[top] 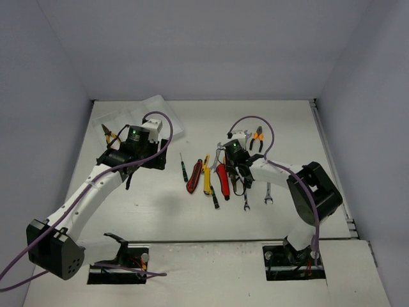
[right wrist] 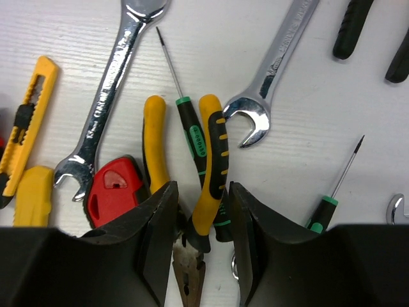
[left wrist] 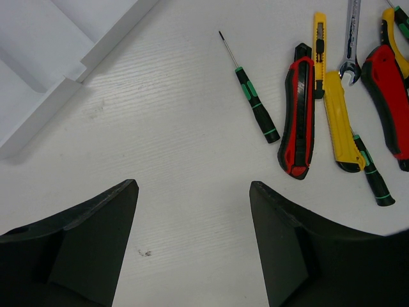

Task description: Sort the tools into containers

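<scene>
Right hand (right wrist: 203,252) narrowed around yellow-and-black-handled pliers (right wrist: 208,185) in the bench pile; grip not confirmed. Thin green-black screwdriver (right wrist: 192,131) lying between the handles could get snagged. Left hand (left wrist: 193,240) wide, empty, near translucent white tray (left wrist: 38,57).

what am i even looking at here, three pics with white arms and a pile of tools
These are two robot arms bolted to a table. The wide picture looks down from above; the other two come from cameras on each wrist, so the black shapes at the bottom are each arm's own fingers.

The left end effector stands open over bare table and holds nothing. Beside it lie a thin green-black screwdriver, a red utility knife and a yellow utility knife, with the white tray at the far left.

The right end effector straddles one handle of the yellow-handled pliers; whether it grips them yet is unclear. Silver wrenches lie around.
</scene>
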`<state>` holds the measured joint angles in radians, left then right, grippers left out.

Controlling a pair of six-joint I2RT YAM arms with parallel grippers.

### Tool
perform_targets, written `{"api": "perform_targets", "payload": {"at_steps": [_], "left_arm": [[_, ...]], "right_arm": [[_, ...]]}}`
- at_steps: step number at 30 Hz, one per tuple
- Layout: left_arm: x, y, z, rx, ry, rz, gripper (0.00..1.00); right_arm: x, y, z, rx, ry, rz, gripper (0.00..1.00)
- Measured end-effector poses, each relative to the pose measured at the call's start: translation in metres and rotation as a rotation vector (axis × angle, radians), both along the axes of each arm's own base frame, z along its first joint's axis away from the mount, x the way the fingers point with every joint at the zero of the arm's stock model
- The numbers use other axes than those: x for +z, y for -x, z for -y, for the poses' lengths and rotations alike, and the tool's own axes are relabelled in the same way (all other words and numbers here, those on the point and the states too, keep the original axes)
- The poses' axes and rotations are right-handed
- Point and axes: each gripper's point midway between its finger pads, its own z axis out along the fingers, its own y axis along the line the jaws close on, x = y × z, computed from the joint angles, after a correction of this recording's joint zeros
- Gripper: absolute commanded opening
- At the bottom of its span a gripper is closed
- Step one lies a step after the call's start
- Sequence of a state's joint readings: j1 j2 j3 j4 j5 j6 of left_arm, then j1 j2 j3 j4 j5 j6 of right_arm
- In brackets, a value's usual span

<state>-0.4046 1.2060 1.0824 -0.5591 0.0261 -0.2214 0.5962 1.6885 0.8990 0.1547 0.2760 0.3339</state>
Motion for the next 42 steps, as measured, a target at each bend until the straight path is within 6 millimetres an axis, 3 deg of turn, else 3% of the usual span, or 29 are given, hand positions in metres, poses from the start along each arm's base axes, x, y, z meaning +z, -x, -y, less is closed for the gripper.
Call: {"api": "perform_targets", "payload": {"at_steps": [5,9,17,21,25,32,35,42], "left_arm": [[0.000,0.000,0.000,0.000,0.000,0.000,0.67],[0.000,0.000,0.000,0.000,0.000,0.000,0.67],[0.000,0.000,0.000,0.000,0.001,0.000,0.67],[0.000,0.000,0.001,-0.002,0.003,-0.001,0.67],[0.000,0.005,0.010,-0.043,0.044,-0.017,0.67],[0.011,0.021,0.035,-0.165,0.154,-0.050,0.67],[0.027,0.027,0.046,-0.215,0.205,-0.044,0.67],[0.064,0.038,0.067,-0.340,0.305,-0.017,0.67]], "right_arm": [[-0.008,-0.005,0.009,-0.034,0.026,-0.010,0.26],[-0.010,-0.008,0.011,-0.044,0.027,-0.011,0.01],[-0.001,-0.009,0.011,-0.029,0.030,0.001,0.00],[0.027,-0.009,0.003,0.020,-0.009,0.050,0.00],[0.070,-0.004,-0.014,0.132,-0.080,0.119,0.00],[0.145,0.024,-0.052,0.443,-0.177,0.263,0.00],[0.159,0.038,-0.065,0.582,-0.180,0.292,0.00],[0.170,0.064,-0.096,0.875,-0.160,0.286,0.00]]}}
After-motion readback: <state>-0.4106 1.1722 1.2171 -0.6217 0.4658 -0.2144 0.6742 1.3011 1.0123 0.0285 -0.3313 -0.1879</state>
